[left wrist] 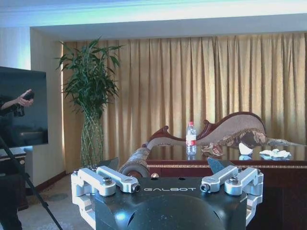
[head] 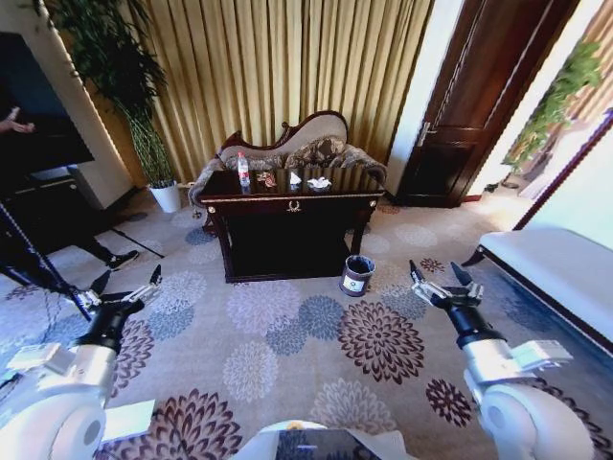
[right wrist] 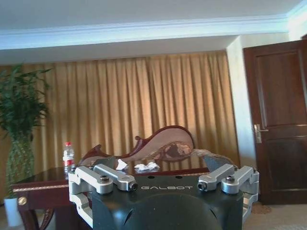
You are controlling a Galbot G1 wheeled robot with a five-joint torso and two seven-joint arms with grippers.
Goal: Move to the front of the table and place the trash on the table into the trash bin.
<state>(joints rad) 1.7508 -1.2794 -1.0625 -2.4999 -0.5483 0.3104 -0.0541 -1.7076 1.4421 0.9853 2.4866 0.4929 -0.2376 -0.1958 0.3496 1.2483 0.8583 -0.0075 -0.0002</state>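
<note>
— Two grippers are held high over the flowered carpet, well short of the table (head: 287, 206). How are their fingers set?

— The left gripper (head: 126, 283) is seen with its fingers spread wide, and nothing is held between them. The right gripper (head: 442, 276) is spread just as wide and is likewise empty. In the left wrist view, the left gripper (left wrist: 163, 167) is pointed toward the table (left wrist: 230, 165); in the right wrist view, the right gripper (right wrist: 158, 165) is aimed the same way, with the table (right wrist: 43, 187) seen beyond it.

— Where is the trash found?

— All of it is laid on the tabletop. A bottle (head: 243, 170) with a red cap is stood upright near the table's left end. A reddish wrapper (head: 266, 178) is placed just beside it, toward the middle. Two white paper scraps (head: 319, 182) are set further right, apart from the wrapper.

— And the bin?

— The bin (head: 357, 274) is stood on the carpet near the table's front right leg, its white label turned toward the robot. It is well apart from both grippers.

— What is seen behind the table?

— A carved sofa (head: 306, 144) is backed against gold curtains (head: 287, 67), and a potted plant (head: 144, 115) is stood to the left.
</note>
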